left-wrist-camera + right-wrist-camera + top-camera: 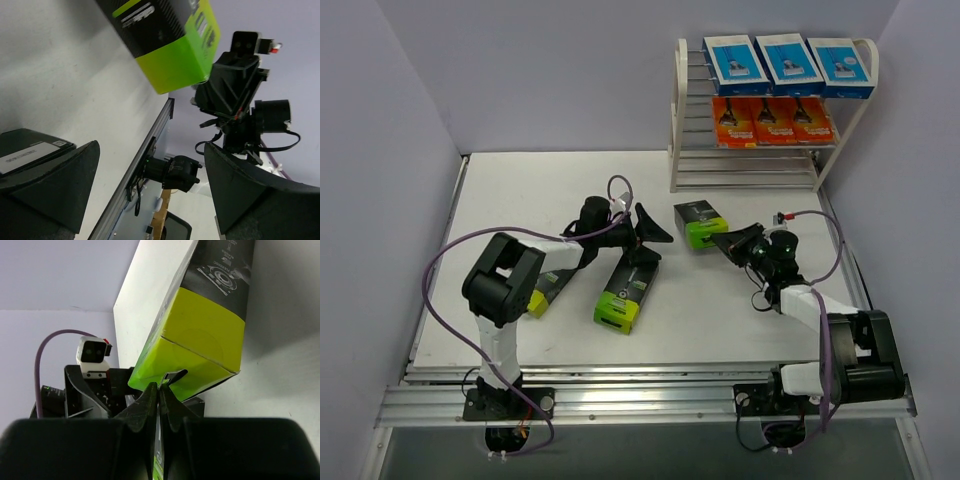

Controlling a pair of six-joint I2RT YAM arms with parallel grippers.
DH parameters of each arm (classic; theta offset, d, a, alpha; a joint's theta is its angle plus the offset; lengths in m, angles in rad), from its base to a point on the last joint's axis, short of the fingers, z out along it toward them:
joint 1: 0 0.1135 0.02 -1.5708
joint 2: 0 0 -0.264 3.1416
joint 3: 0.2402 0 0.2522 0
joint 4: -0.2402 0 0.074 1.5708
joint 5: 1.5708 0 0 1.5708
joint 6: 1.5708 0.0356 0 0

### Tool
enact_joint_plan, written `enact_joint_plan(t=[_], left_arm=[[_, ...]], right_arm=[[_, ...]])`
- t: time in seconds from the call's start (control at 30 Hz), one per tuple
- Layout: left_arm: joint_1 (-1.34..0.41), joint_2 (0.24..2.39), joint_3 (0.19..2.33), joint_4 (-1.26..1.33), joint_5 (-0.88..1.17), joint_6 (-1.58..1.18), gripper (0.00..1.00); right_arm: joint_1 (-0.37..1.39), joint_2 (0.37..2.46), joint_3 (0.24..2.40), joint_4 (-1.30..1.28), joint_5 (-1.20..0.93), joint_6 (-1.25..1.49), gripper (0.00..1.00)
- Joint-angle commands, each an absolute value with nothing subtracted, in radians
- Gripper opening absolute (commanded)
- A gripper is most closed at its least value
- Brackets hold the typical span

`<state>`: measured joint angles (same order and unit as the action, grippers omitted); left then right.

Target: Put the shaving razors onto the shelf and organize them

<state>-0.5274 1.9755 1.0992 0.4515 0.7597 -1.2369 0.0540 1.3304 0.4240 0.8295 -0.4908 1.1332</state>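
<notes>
You had: shelf (676,110) upright, far right | 3 blue-and-white packs (790,62) top tier | 3 orange packs (772,120) tier below | 3 black-lime packs (628,290) on table (520,190)

The shelf (678,100) is cream-white with silvery rods. Its top packs (736,62) (790,60) (843,65) are blue with white panels. The packs below (733,120) (772,120) (812,120) are orange with dark razor pictures. On the white table (520,190), the near packs (628,288) (545,290) are black with lime-green ends. The far pack (700,224) is coloured the same, and up close shows a white side and pale grey print on the black. The left arm (505,285) and right arm (820,305) are black and white, with purple cables (445,260). The walls (550,70) are pale lilac-grey and the rail (640,400) is silver.
</notes>
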Motion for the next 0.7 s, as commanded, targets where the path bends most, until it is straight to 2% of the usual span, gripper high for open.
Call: enact_joint_plan(t=[0.0, 0.33, 0.67], left_arm=[[-0.515, 1.971, 1.088, 0.643, 0.785, -1.327, 0.94], [-0.522, 2.002, 1.055, 0.724, 0.788, -1.448, 0.94], [-0.528, 2.02, 1.062, 0.635, 0.782, -1.457, 0.94]], right_arm=[[0.081, 1.269, 0.397, 0.836, -0.456, 1.16, 0.0], [0.178, 1.246, 0.345, 0.887, -0.39, 1.209, 0.0], [0.264, 1.215, 0.354, 0.893, -0.295, 1.249, 0.0]])
